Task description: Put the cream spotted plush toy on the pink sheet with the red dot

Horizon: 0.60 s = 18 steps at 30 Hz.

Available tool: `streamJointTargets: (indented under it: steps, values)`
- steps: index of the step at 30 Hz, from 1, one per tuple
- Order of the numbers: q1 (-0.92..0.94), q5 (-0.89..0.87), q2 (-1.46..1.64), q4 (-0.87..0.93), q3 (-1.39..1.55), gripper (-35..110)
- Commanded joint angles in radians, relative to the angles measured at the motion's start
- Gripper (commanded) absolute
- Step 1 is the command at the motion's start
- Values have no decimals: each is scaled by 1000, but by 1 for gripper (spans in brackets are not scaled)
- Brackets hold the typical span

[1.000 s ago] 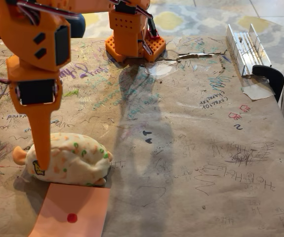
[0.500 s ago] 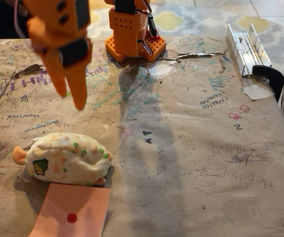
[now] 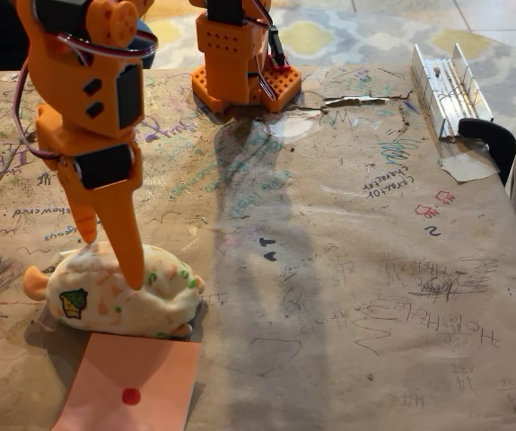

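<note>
1 cream spotted plush toy (image 3: 123, 292) lying lengthwise left-right, orange pincer (image 3: 112, 260) spread wide atop it, pink sheet (image 3: 132, 383) below.

Counter (image 3: 347, 296): covered in brown paper, scribbled with pen and marker writing across the frame.
Floor (image 3: 347, 31): grey-and-yellow patterned, along the top edge.
Metal rail (image 3: 450, 90): silver, at upper right, black clamp (image 3: 491, 139) just below it.
Light: soft, a long shadow down the centre.

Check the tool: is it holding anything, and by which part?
It is holding nothing. The tool has one finger pressed on the top of the cream spotted plush toy, the other behind it; they are not closed on it.
</note>
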<state>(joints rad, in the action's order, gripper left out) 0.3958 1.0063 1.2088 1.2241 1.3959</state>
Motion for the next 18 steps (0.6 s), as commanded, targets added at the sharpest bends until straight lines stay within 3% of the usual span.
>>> streamJointTargets:
  steps: [1, 18]
  values:
    - [9, 34, 69, -23, 12, 36]
    - [66, 63, 3, -74, 54, 29]
